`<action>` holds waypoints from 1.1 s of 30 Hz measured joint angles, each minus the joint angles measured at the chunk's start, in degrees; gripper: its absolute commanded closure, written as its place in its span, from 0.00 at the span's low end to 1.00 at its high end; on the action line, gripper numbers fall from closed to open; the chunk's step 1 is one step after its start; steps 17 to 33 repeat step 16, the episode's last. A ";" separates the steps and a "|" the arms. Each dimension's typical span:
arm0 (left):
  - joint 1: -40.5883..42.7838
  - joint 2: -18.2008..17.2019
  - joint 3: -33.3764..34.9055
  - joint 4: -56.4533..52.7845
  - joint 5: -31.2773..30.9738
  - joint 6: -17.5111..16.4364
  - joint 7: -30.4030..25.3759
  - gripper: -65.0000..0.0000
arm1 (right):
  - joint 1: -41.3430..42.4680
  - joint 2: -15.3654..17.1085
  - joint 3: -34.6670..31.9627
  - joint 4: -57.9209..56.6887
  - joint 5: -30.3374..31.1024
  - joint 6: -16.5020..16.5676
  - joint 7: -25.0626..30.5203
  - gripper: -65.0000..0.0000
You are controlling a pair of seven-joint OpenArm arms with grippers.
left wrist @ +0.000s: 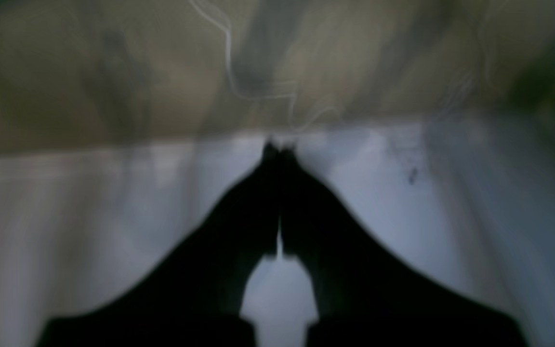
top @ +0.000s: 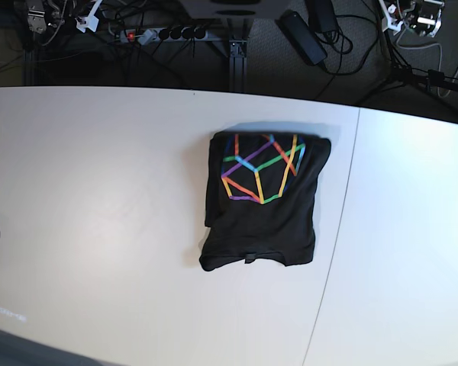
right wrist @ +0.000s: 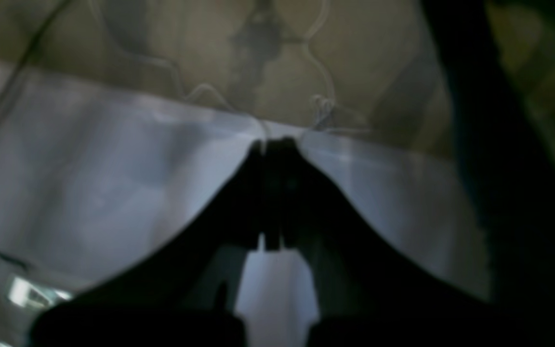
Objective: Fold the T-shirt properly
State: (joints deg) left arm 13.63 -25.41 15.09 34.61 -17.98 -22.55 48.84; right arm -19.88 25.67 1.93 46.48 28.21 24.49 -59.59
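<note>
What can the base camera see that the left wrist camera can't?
Only the base view shows the T-shirt, folded into a compact rectangle with its colourful line print facing up, plus the cables on the floor behind the table. Only the left wrist view shows the left gripper, fingers closed together and holding nothing, blurry against the table edge. Both show the white table.
</note>
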 measured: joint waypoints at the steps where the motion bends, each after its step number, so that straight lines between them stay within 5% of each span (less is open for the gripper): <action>1: -3.06 1.11 2.23 -2.95 0.31 0.42 -0.94 1.00 | 1.81 -0.63 0.04 -2.47 0.11 -0.09 0.04 1.00; 7: -15.34 8.20 12.55 -13.44 -1.95 0.57 -2.47 1.00 | 8.17 -5.75 0.09 -10.97 0.26 -0.55 -2.38 1.00; 14: -16.81 13.66 14.32 -14.38 -3.98 0.46 -3.74 1.00 | 8.31 -10.51 0.09 -11.56 -0.20 -0.50 -2.86 1.00; 33: -16.61 13.94 14.32 -14.38 -3.98 0.46 -4.79 1.00 | 8.35 -10.95 0.09 -11.56 -0.20 -0.52 -2.84 1.00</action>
